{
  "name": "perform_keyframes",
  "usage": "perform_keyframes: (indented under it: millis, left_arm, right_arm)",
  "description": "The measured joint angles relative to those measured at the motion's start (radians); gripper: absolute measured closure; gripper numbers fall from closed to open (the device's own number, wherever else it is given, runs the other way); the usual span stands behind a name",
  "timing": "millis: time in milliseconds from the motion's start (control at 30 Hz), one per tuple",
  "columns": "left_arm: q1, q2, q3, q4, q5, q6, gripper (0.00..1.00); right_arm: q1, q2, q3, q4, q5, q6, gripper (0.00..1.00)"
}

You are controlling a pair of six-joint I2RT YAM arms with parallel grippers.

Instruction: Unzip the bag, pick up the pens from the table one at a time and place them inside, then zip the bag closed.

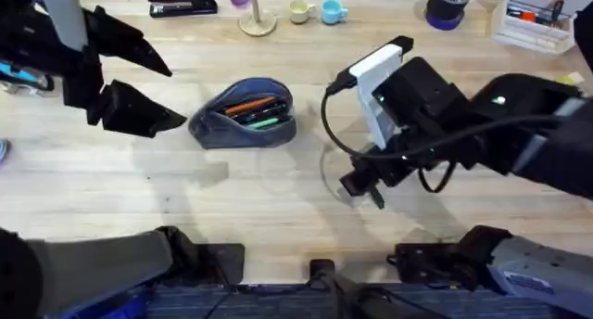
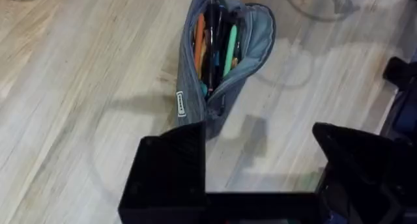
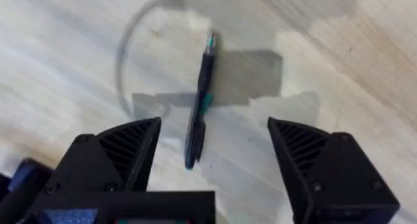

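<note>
Light is bright and even, falling from above onto the pale table (image 1: 278,185). Shadows are soft-edged and grey: a faint one lies on the wood below the bag (image 1: 246,113), and in the left wrist view a pale shadow spreads beside the bag (image 2: 225,51). In the right wrist view a darker, blocky shadow crosses the planks under the pen (image 3: 199,100), which looks slightly soft, while the right gripper (image 3: 215,162) close to the lens is sharper. Overhead, the left gripper (image 1: 153,96) and the arm bases along the bottom edge are large and mostly dark. No strong glare shows on the wood.
</note>
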Motion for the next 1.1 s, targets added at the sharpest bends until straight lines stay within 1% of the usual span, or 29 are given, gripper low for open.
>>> perform_keyframes:
  millis: [33,100,267,767,1100]
  left_arm:
    - [0.000,0.000,0.000,0.000,0.000,0.000,0.007]
    - [0.000,0.000,0.000,0.000,0.000,0.000,0.007]
    - [0.000,0.000,0.000,0.000,0.000,0.000,0.007]
    - [0.000,0.000,0.000,0.000,0.000,0.000,0.007]
    - [0.000,0.000,0.000,0.000,0.000,0.000,0.006]
  right_arm:
    - [-0.007,0.035,-0.001,0.056,-0.014,0.000,0.005]
    - [-0.007,0.063,-0.001,0.090,-0.022,0.000,0.005]
    - [-0.008,0.116,-0.001,0.118,-0.027,0.000,0.005]
    - [-0.008,0.119,-0.001,0.118,-0.029,0.027,0.005]
    - [-0.008,0.119,-0.001,0.116,-0.032,0.079,0.004]
